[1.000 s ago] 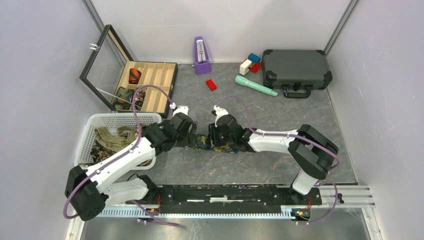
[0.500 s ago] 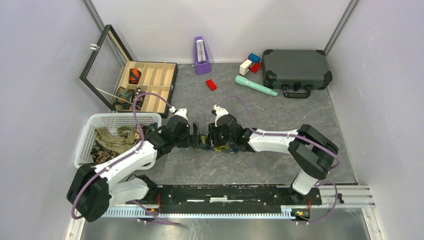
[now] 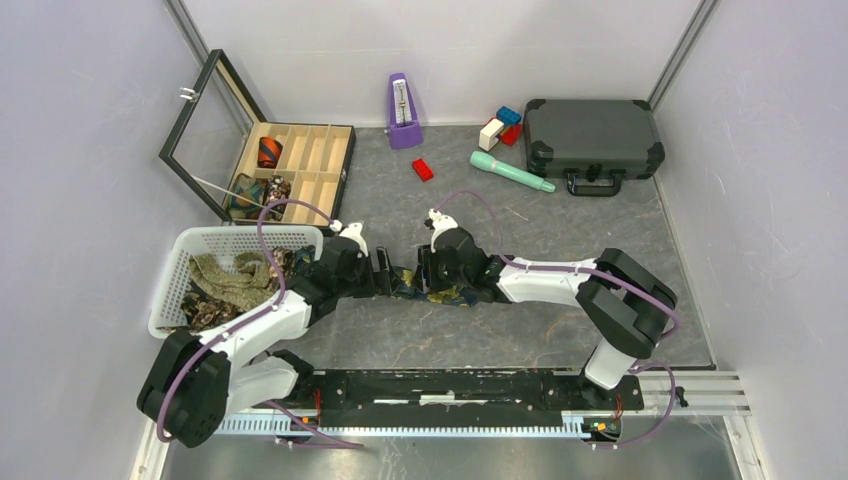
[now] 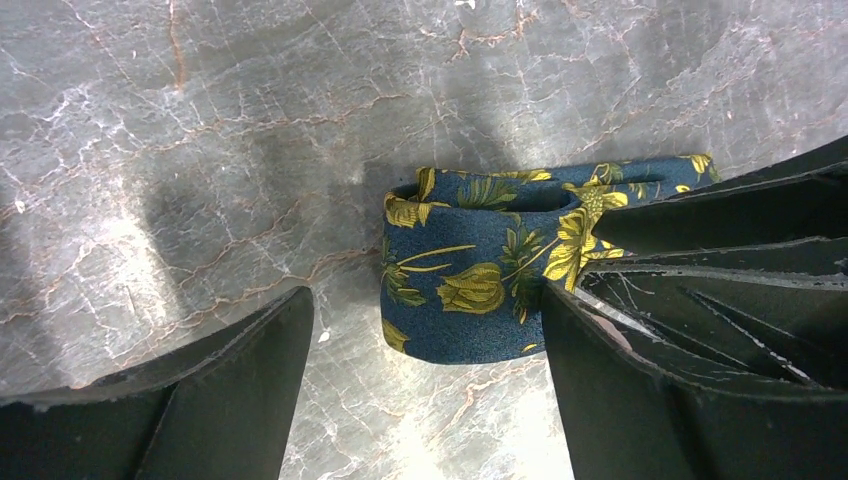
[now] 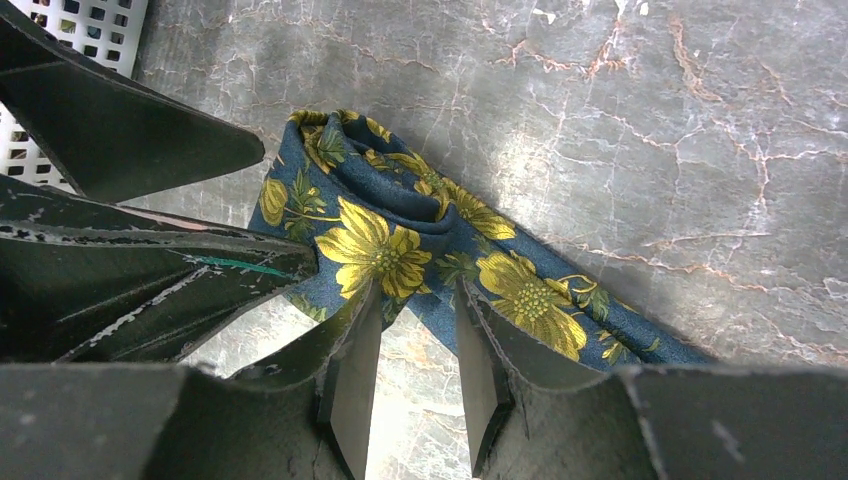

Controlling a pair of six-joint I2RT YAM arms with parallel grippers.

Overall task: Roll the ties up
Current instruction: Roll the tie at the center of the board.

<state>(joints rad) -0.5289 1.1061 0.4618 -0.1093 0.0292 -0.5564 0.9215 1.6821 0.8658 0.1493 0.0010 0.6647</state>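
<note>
A navy tie (image 4: 470, 290) with yellow flowers lies on the marble table between the two arms, partly rolled at its left end (image 3: 410, 285). My left gripper (image 4: 425, 295) stands open around that rolled end; the cloth lies near its right finger (image 4: 620, 380). My right gripper (image 5: 416, 288) stands part open over the same tie (image 5: 380, 250) just behind the coil, and the loose strip (image 5: 560, 310) runs off to the right. More ties (image 3: 230, 280) are heaped in the white basket (image 3: 200, 240). Rolled ones (image 3: 269, 152) sit in the wooden box.
The white basket stands close to the left arm (image 5: 90, 30). An open compartment box (image 3: 310, 165) is at the back left. Behind are a purple metronome (image 3: 403, 112), a red block (image 3: 423, 169), a teal tool (image 3: 510, 170), coloured blocks (image 3: 500, 128) and a dark case (image 3: 592, 137).
My left gripper has come down, and its wrist has swung towards the basket. The right arm and the tie have stayed put.
</note>
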